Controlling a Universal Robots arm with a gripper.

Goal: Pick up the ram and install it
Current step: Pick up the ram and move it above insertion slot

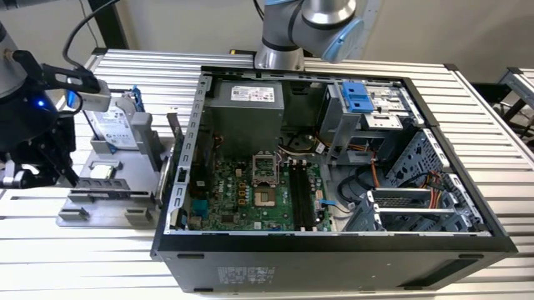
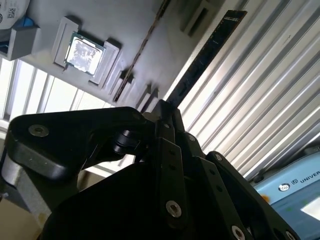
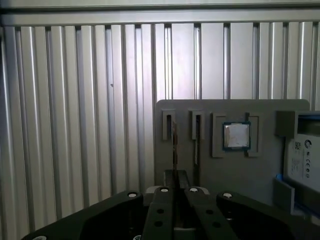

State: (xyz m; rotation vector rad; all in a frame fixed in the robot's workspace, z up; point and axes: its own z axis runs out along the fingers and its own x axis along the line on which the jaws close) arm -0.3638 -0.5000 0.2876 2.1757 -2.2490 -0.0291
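The ram (image 2: 210, 50) is a long dark stick standing on edge over the grey fixture plate (image 3: 260, 110). One end runs in between the fingers of my gripper (image 2: 165, 107), which look shut on it. In the first wrist view the ram (image 3: 174, 147) is a thin brown line above the slot nearest the plate's edge, straight ahead of the gripper (image 3: 175, 180). A second stick (image 3: 196, 150) stands in the neighbouring slot. In the exterior view the black gripper (image 1: 65, 175) hangs over the fixture's left end, beside a dark stick (image 1: 104, 183).
A silver processor chip (image 3: 236, 136) and a hard drive (image 1: 112, 125) sit further along the fixture. The open computer case (image 1: 334, 247) stands at the exterior view's right, with long black memory slots (image 1: 304, 200) on its motherboard. The ribbed metal table (image 1: 75, 262) lies all around.
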